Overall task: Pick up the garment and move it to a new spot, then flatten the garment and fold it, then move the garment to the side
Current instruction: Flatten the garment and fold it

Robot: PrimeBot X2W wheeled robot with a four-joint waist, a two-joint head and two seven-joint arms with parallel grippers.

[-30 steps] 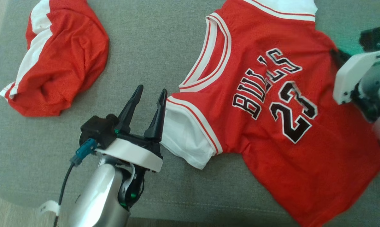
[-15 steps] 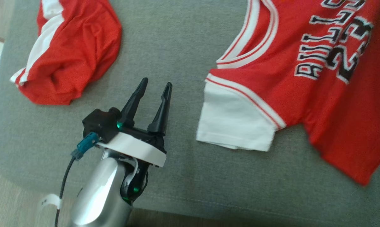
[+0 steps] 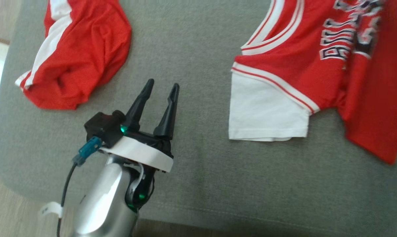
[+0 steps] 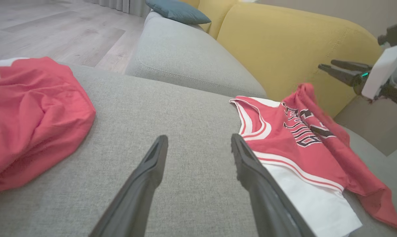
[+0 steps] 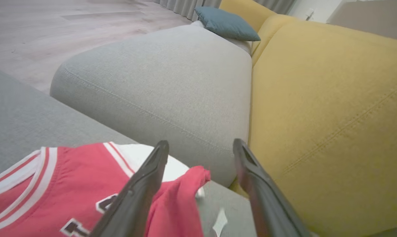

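Two wide-open, empty pincers: my left pincer (image 3: 162,84) over the sofa (image 3: 201,49), jersey (image 3: 290,65) at three o'clock, my right pincer (image 5: 200,142) above it.

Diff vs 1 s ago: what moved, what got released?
Right gripper drew one side of the jersey over its lettering, let go, and now stands open clear of it. Head camera swung too. Left gripper, open over the cushion, and the other red garment stayed put.
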